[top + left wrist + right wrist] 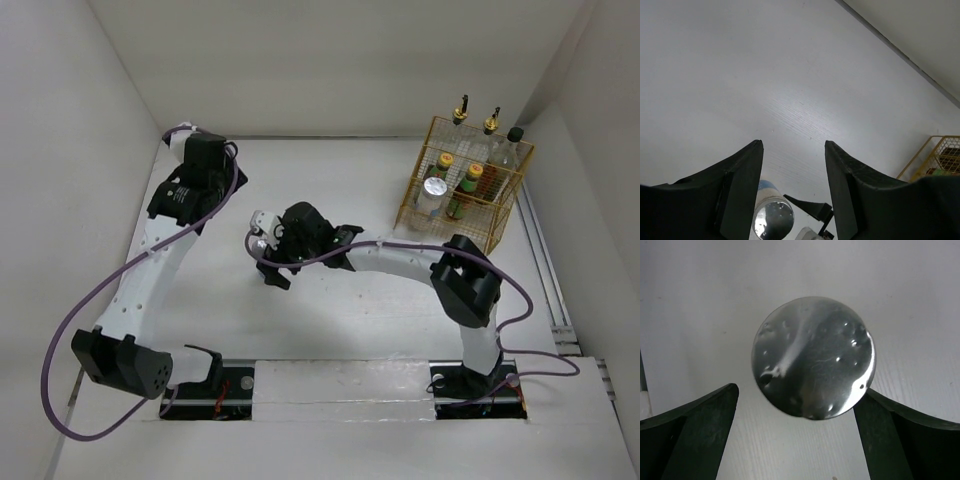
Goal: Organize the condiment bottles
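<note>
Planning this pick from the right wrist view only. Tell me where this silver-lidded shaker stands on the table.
Observer: The shaker stands in the middle of the table, apart from the yellow basket in the far-right corner.
Operator: Report the basket's contents.
Observer: Six containers stand in it, including another silver-topped shaker.
Operator: Give the left arm's state.
Observer: The left gripper is open and holds nothing.

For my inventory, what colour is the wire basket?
Yellow. The wire basket shows best in top external view.
</note>
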Robot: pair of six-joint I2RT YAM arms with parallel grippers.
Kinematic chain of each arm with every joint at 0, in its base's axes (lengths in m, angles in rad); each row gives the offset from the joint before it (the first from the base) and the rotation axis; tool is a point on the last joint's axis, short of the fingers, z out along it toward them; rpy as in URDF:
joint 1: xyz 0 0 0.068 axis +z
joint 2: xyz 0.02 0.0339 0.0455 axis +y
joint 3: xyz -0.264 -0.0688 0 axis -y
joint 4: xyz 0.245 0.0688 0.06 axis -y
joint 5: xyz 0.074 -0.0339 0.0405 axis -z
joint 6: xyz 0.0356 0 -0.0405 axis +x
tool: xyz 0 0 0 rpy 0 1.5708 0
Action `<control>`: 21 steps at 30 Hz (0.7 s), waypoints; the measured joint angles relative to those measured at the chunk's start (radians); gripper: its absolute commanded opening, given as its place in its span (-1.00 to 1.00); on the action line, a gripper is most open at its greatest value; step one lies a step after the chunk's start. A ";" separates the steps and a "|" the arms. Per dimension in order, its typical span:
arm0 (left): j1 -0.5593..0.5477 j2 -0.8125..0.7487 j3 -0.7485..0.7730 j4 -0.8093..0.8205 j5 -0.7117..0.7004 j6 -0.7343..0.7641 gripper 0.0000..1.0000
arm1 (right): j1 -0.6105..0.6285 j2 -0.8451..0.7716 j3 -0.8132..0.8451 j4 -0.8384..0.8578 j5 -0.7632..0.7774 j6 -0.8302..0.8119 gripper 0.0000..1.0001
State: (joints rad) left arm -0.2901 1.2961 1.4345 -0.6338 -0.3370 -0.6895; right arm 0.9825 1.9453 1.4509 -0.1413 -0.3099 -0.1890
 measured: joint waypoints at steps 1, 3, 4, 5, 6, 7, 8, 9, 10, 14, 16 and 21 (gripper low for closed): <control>0.000 -0.009 -0.004 -0.003 -0.003 0.000 -0.03 | -0.001 0.011 0.007 0.011 0.001 0.005 0.99; 0.000 -0.019 -0.012 -0.003 -0.007 0.001 -0.03 | -0.011 0.031 0.016 0.041 0.000 0.018 0.99; 0.000 -0.022 -0.016 -0.004 -0.007 0.001 -0.03 | -0.015 0.039 0.021 0.053 -0.003 0.026 0.96; 0.000 -0.023 -0.020 -0.004 -0.007 0.002 -0.03 | -0.020 0.045 0.027 0.059 -0.004 0.030 0.96; 0.000 -0.023 -0.023 -0.006 -0.007 0.003 -0.03 | -0.023 0.051 0.032 0.067 -0.005 0.035 0.96; 0.000 -0.023 -0.027 -0.005 -0.007 0.004 -0.03 | -0.027 0.055 0.037 0.072 -0.005 0.040 0.89; 0.000 -0.023 -0.032 -0.005 -0.006 0.005 -0.03 | -0.031 0.059 0.046 0.076 -0.004 0.044 0.80; 0.000 -0.023 -0.036 -0.006 -0.006 0.006 -0.03 | -0.034 0.065 0.057 0.082 -0.004 0.048 0.57; 0.000 -0.023 -0.039 -0.006 -0.005 0.008 -0.03 | -0.035 0.071 0.069 0.086 -0.007 0.052 0.42; 0.000 -0.023 -0.047 -0.006 -0.002 0.022 -0.03 | -0.035 0.077 0.091 0.098 -0.001 0.072 -0.19; 0.000 -0.023 -0.048 -0.006 0.006 0.029 -0.03 | -0.035 0.077 0.091 0.097 0.002 0.073 -0.29; 0.000 -0.024 -0.063 0.024 0.064 0.066 0.02 | -0.035 0.026 0.048 0.092 0.043 0.077 -0.31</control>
State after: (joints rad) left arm -0.2901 1.2716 1.3716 -0.6094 -0.2729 -0.6235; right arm 0.9470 1.9717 1.4990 -0.0494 -0.2668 -0.1123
